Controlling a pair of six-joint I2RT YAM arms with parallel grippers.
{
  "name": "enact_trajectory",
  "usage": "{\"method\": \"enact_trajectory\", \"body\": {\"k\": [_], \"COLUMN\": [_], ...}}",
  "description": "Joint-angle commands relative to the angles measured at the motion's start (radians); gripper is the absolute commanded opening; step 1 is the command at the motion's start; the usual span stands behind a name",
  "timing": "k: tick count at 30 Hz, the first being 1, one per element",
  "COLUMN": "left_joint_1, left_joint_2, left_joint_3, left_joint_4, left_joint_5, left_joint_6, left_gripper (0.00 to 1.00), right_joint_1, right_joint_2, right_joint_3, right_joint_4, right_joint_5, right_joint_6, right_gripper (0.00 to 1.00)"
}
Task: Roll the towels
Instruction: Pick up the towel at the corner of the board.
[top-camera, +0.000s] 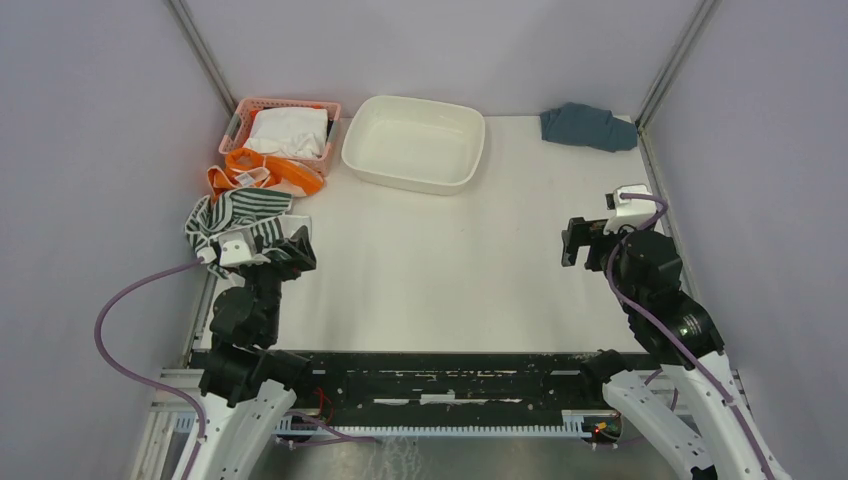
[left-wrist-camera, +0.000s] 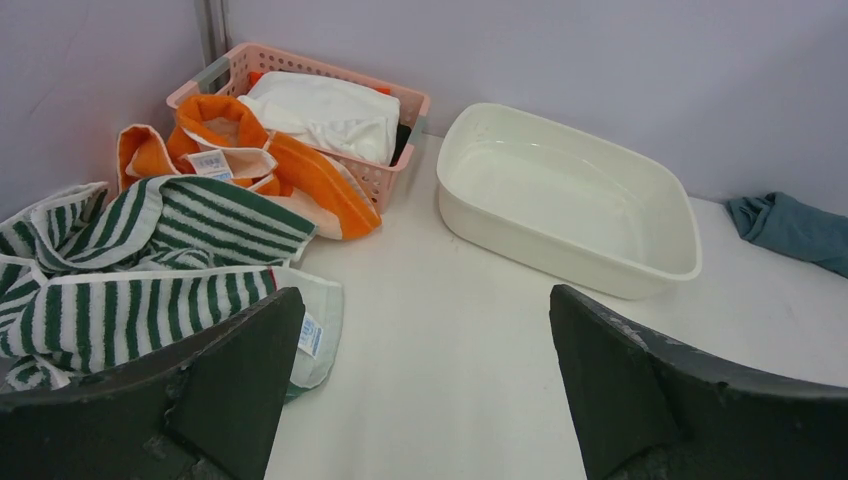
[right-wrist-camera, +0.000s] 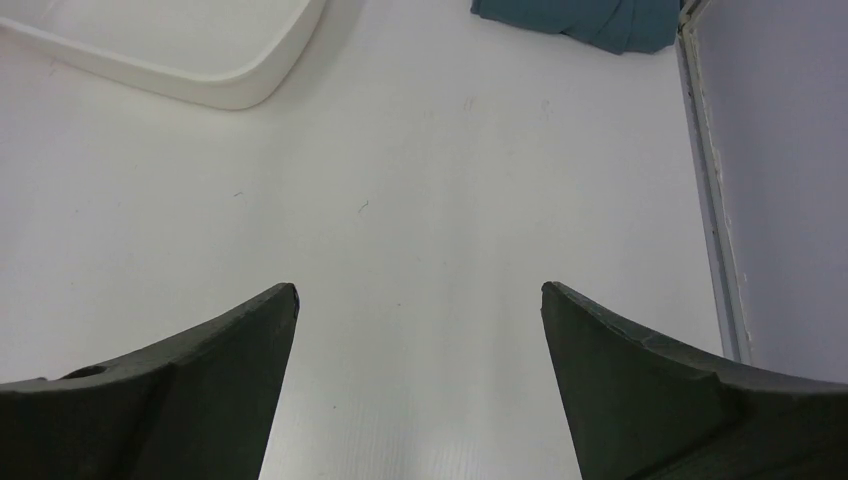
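White tabletop runs to grey walls. Both towels lie crumpled at my left: the dark green-and-white striped cloth, touching the orange cloth by the pink basket. So my left gripper hangs near them, wide open, holding nothing. My right gripper is open too, well apart.

The white-and-black left arm and right arm crouch folded at the near side. The black left gripper and right gripper stand with jaws wide apart, empty.
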Motion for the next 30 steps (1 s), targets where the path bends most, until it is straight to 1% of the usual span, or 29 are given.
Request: {"method": "enact_trajectory", "body": {"k": [1, 13, 17, 19, 20, 21, 25, 27, 28, 30], "left_joint_1": [-0.004, -0.004, -0.004, -0.005, -0.005, -0.005, 0.009, 0.05, 0.085, 0.183], "left_joint_2": [0.008, 0.038, 0.086, 0.142, 0.176, 0.223, 0.463, 0.545, 0.575, 0.62], "left_joint_3": [0.002, 0.008, 0.025, 0.047, 0.061, 0.076, 0.158, 0.182, 0.188, 0.178], "left_joint_4": [0.056, 0.048, 0.028, 0.005, -0.016, -0.047, -0.198, -0.232, -0.232, -0.202], "left_joint_5": [-0.012, -0.007, -0.015, -0.012, -0.032, -0.062, -0.141, -0.141, -0.12, -0.029], "left_joint_6": [0.038, 0.029, -0.03, -0.076, -0.123, -0.201, -0.371, -0.411, -0.422, -0.433], "left_gripper": [0.99, 0.99, 0.99, 0.99, 0.99, 0.99, 0.99, 0.99, 0.99, 0.99], "right_joint_1": [0.007, 0.008, 0.007, 0.008, 0.008, 0.008, 0.008, 0.008, 0.008, 0.008], "right_joint_2": [-0.023, -0.023, -0.023, -0.02, -0.02, -0.019, -0.014, -0.013, -0.013, -0.012], "right_joint_3": [0.029, 0.019, 0.011, 0.009, 0.008, 0.006, -0.011, -0.021, -0.026, -0.032], "right_joint_4": [0.079, 0.082, 0.078, 0.076, 0.075, 0.075, 0.075, 0.075, 0.076, 0.074], "right_joint_5": [-0.004, -0.028, -0.036, -0.049, -0.054, -0.061, -0.093, -0.113, -0.122, -0.136], "right_joint_6": [0.007, 0.01, 0.009, 0.006, 0.005, 0.006, 0.004, 0.004, -0.002, -0.01], "right_gripper": [1.0, 1.0, 1.0, 1.0, 1.0, 1.0, 1.0, 1.0, 1.0, 1.0]}}
